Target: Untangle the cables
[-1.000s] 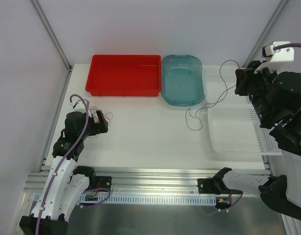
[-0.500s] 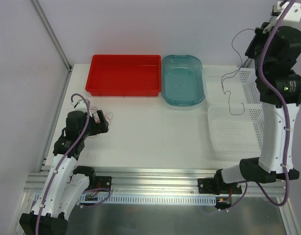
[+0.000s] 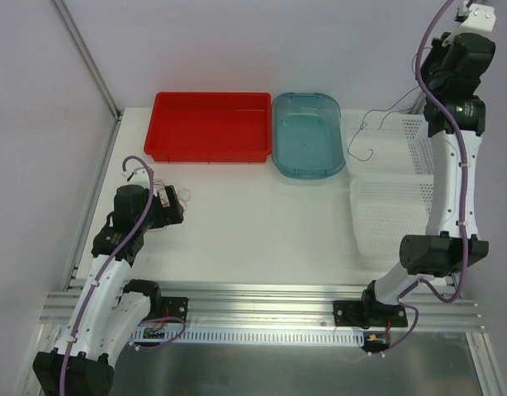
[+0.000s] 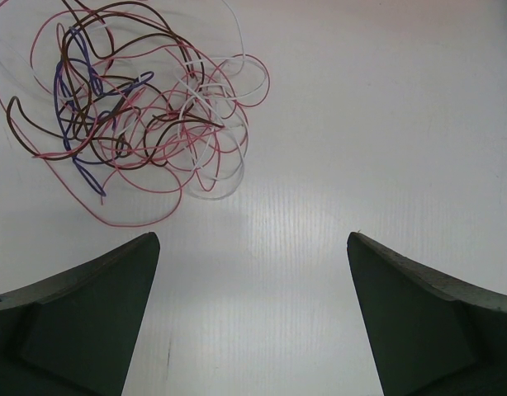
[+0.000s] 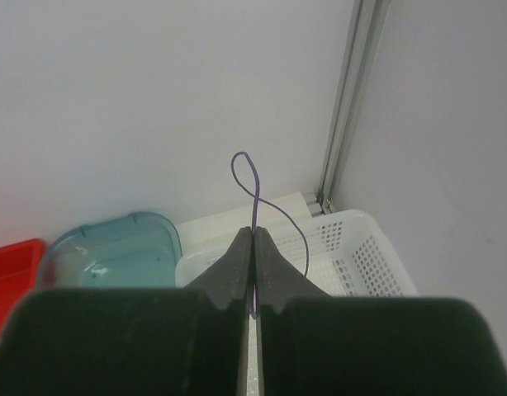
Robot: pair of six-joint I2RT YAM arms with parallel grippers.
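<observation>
Above the basket point(image 5: 357, 247), right jaws pinch a wire point(image 5: 254, 213).

The left arm point(image 3: 105, 280) crouches low, left gripper point(image 4: 252, 239) spread wide. The right arm point(image 3: 452, 181) stretches tall, right gripper point(image 5: 253, 247) pinched on a thin purple wire point(image 5: 253, 216).

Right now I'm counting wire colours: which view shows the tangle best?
Left wrist: the tangle fills its upper left, pink, brown, white and blue strands distinct. Top external shows only a faint wisp by the left gripper. Right wrist shows just one purple strand in the right gripper.
</observation>
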